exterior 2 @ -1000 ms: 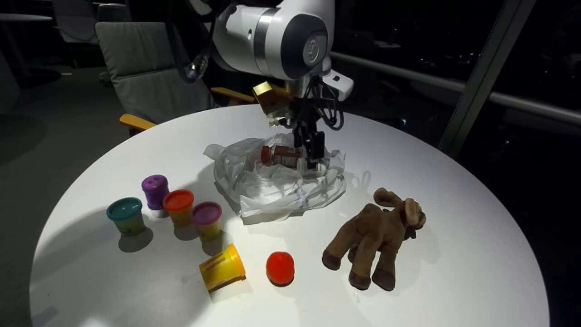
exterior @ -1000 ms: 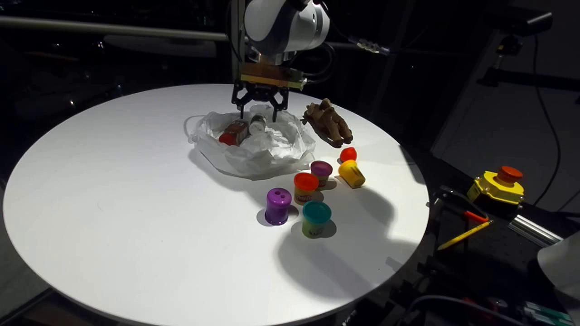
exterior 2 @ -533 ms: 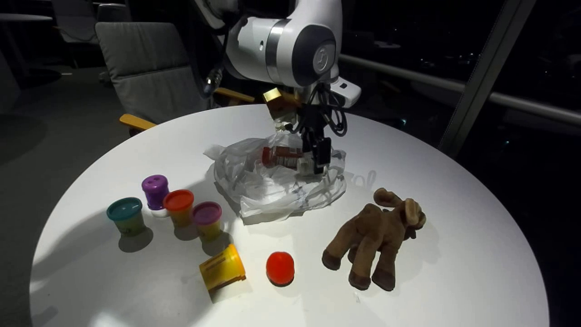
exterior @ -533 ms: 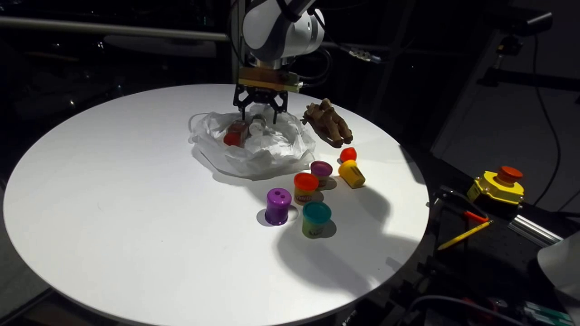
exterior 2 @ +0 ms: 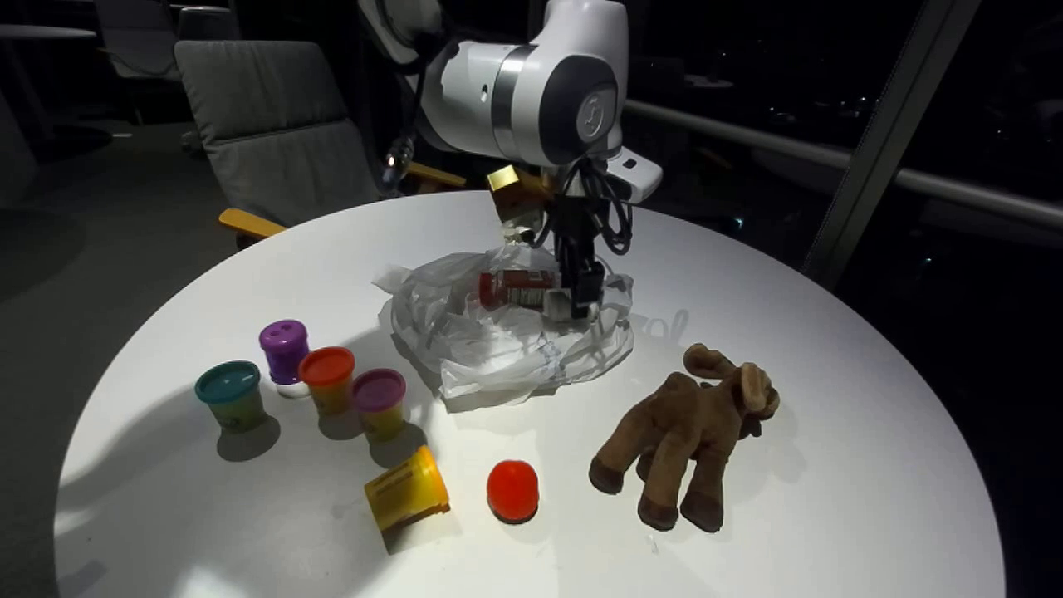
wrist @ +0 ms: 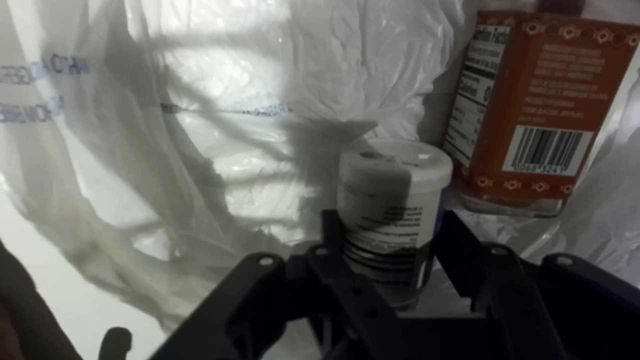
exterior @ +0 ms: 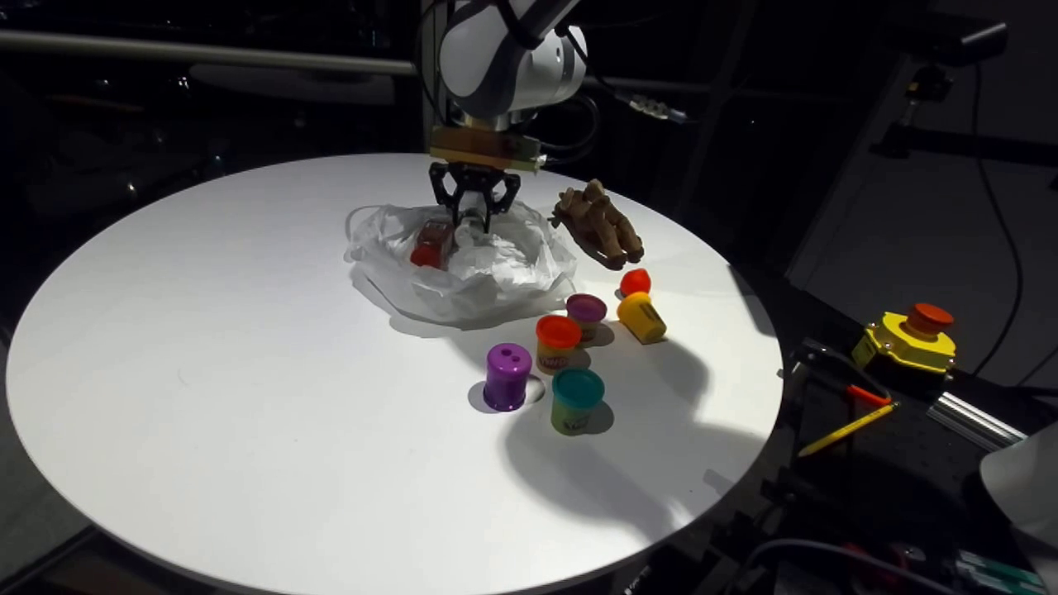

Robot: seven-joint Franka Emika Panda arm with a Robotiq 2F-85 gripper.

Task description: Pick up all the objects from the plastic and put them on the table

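White plastic bag (exterior 2: 482,378), qty 1, on 1 round table (exterior 2: 872,515). In it, 2 items, just beside each other: 1 jar (wrist: 390,180), 1 bottle (wrist: 545,105). Outside it: 1 teal-lid tub (exterior 2: 232,399), 1 red-lid tub (exterior 2: 327,382), 1 plum-lid tub (exterior 2: 380,405), 1 purple canister (exterior 2: 284,355), 1 yellow tub (exterior 2: 405,493) on its side, 1 red ball (exterior 2: 512,490), 1 plush animal (exterior 2: 681,419).

Vs. half a sec ago: gripper (wrist: 390,227) fingers were wide apart; now they've come in & clamp the jar btwn them. Jar's still in the bag; all outside it unmoved.

Bag thin, crinkly, w/ blue print. Jar white, cylindrical, smooth lid. Bottle flat-sided, clear base, red cap, red-brn label w/ barcode. Purple canister glossy, domed, 2 holes up top. Plush animal brown, soft-looking, dk. hooves.
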